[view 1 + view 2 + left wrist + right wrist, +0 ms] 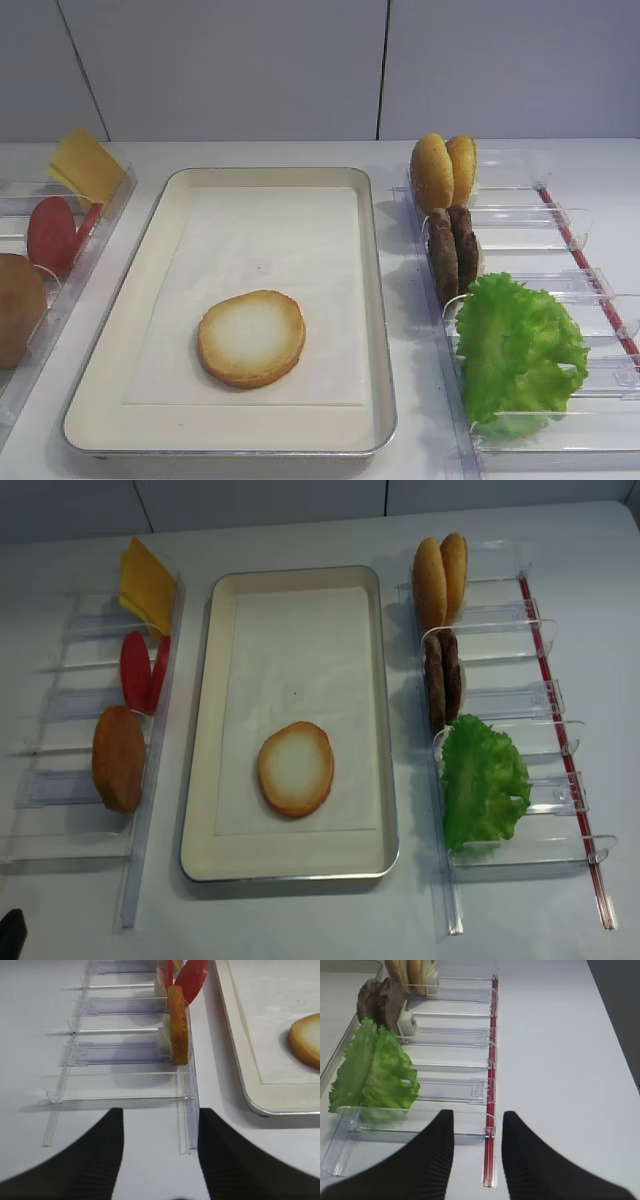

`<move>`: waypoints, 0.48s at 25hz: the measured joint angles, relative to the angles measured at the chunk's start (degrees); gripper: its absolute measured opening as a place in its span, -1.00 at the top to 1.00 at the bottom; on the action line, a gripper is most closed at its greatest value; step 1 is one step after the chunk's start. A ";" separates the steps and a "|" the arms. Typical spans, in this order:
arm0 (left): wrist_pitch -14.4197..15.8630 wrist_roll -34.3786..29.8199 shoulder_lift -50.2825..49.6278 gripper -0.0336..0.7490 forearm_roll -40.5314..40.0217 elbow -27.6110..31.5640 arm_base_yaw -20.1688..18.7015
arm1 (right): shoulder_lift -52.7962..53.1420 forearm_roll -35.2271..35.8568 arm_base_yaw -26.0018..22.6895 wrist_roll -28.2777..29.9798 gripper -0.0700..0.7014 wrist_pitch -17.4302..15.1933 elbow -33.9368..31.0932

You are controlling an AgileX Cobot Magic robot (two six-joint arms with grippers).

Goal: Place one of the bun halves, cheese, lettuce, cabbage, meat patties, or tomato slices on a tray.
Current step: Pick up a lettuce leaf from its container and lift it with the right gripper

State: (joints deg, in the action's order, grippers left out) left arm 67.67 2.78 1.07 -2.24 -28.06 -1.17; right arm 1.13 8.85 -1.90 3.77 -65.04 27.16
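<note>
One bun half point(251, 337) lies cut face up on the paper liner of the silver tray point(375, 300). In the right rack stand two more bun halves point(444, 170), the meat patties point(452, 250) and the lettuce point(520, 350). The left rack holds the cheese point(85, 165), tomato slices point(52, 235) and another bun half point(18, 310). Cabbage is out of view. My right gripper point(478, 1125) hangs open and empty over the right rack's near end, right of the lettuce point(375, 1072). My left gripper point(161, 1120) is open and empty before the left rack, its bun half point(177, 1025) ahead.
Clear plastic divider racks flank the tray, one on the left point(60, 780) and one on the right point(560, 750). A red strip point(492, 1060) runs along the right rack's outer side. A pale wall rises behind the white table.
</note>
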 joint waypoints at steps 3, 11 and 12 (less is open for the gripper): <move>0.00 0.00 0.00 0.09 0.00 0.00 0.00 | 0.00 1.16 0.00 0.00 0.12 0.00 0.00; 0.00 0.00 0.00 0.09 0.00 0.00 0.00 | -0.89 3.15 0.00 0.00 0.12 0.11 0.00; 0.00 0.00 0.00 0.09 0.00 0.00 0.00 | -1.76 3.66 0.00 -0.28 0.12 0.11 0.00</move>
State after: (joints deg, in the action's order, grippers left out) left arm 67.67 2.78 1.07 -2.24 -28.06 -1.17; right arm -0.63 12.51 -1.90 3.48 -64.94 27.16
